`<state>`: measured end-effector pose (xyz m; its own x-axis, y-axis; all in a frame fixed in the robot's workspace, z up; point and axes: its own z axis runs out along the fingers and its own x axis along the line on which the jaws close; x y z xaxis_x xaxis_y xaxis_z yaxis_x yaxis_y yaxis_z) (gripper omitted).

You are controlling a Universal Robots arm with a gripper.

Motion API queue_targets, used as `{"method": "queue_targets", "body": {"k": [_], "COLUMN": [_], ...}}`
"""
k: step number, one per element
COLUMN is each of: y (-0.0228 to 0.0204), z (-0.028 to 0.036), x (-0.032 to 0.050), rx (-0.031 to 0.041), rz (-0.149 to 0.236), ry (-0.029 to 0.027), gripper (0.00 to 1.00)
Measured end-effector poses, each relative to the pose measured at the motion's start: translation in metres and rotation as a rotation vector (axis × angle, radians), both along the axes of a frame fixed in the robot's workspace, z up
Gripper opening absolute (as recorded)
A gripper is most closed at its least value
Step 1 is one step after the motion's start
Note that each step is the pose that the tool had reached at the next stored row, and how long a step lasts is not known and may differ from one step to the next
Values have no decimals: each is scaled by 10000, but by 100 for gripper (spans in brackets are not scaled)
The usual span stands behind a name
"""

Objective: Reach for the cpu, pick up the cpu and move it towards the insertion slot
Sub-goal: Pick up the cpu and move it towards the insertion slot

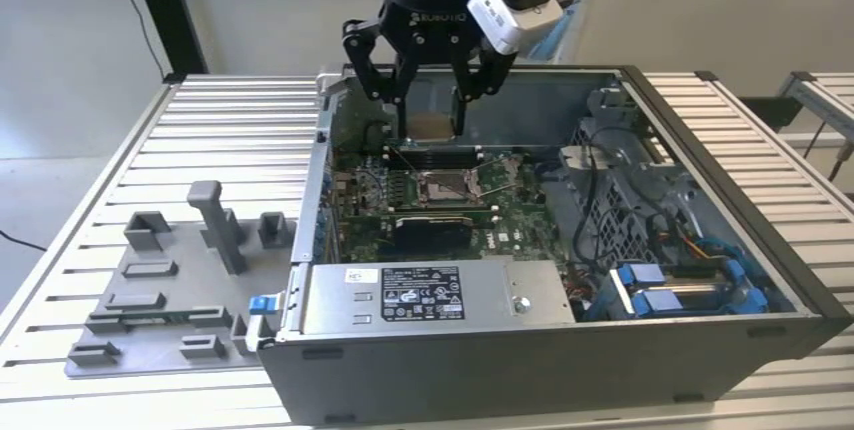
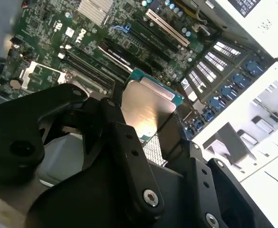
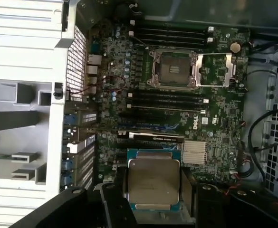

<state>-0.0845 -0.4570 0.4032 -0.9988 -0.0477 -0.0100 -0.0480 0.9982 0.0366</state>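
Starting at the exterior view's left, the grey plastic tray point(image 1: 167, 290) with its upright pegs sits on the slatted tabletop point(image 1: 240, 120), just beside the open computer case point(image 1: 561, 350); nothing of mine is over it now. Moving rightward into the case, the green motherboard point(image 1: 400, 200) lies flat on the case floor, facing up so that I can come at it from above. Near its middle is the insertion slot point(image 1: 447, 187), its shiny frame swung open and the brownish centre bare, which I judge leaves it ready to take a chip; in the first wrist view the slot point(image 3: 173, 70) lies well apart from what I carry. My tool point(image 1: 430, 128) hangs above the board, over the back of the case, with its fingers closed in on the cpu point(image 1: 430, 127), gripping it by two opposite edges. I hold it that way, I think, so the flat silvery top stays level and the underside stays free for seating. In both wrist views the cpu point(image 3: 154, 180) point(image 2: 148, 111) shows between my black fingers point(image 2: 129, 147), lifted clear of the board, with the long memory slots point(image 3: 169, 99) lying between it and the socket. Further to the exterior view's right are the blue drive brackets point(image 1: 667, 290) and loose cables point(image 1: 601, 200), well away from my path.
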Motion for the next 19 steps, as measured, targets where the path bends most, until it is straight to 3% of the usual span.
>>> {"method": "queue_targets", "body": {"k": [6, 11, 19], "y": [0, 1, 4], "z": [-25, -44, -58], "x": [60, 97, 248], "rx": [126, 312, 371], "rz": [-317, -604, -696], "ry": [0, 0, 2], "gripper": [0, 0, 0]}}
